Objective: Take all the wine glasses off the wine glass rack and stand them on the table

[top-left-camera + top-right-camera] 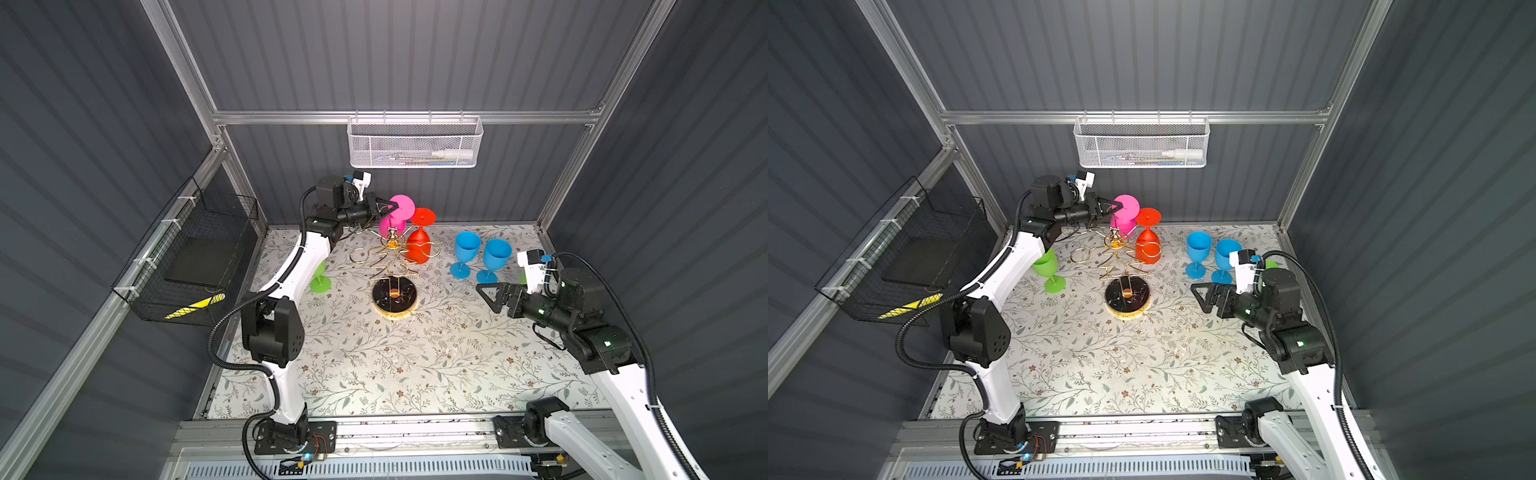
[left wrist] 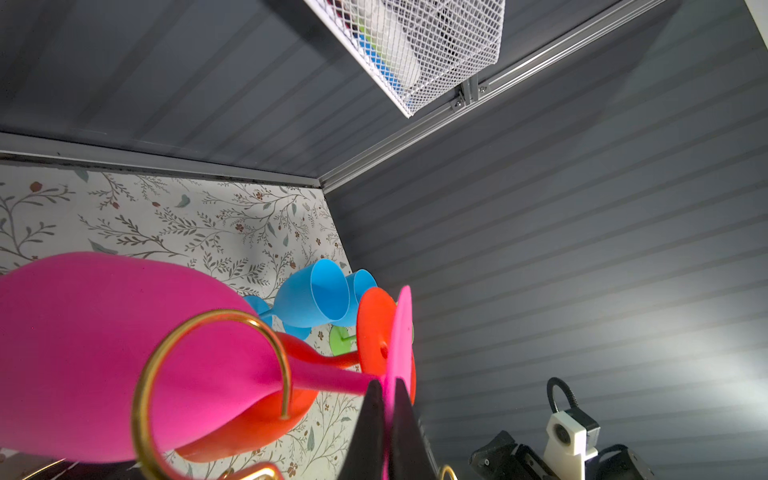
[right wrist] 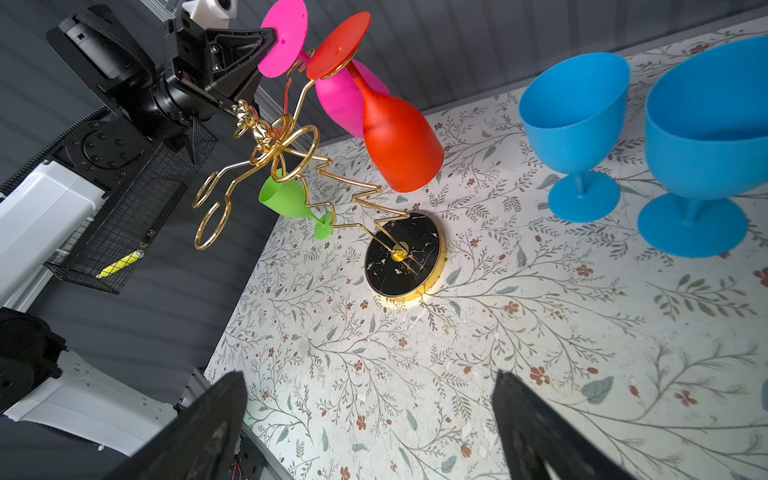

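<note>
The gold wine glass rack (image 1: 384, 266) stands on its round black base (image 1: 394, 297) at the middle back of the table. A pink wine glass (image 1: 403, 206) hangs upside down from it, its stem passing through a gold ring (image 2: 216, 320). My left gripper (image 2: 385, 386) is shut on the edge of the pink foot disc (image 3: 284, 37), high at the back of the rack. Beside the pink one hangs a red wine glass (image 1: 417, 247). My right gripper (image 1: 487, 298) hovers open and empty to the right of the rack, over bare table in the right wrist view (image 3: 370, 395).
Two blue glasses (image 1: 467, 249) (image 1: 494, 257) stand upright to the right of the rack. A green glass (image 1: 1047, 268) stands to its left by my left arm. A white mesh basket (image 1: 413, 143) hangs on the back wall, a black wire basket (image 1: 195, 257) on the left wall.
</note>
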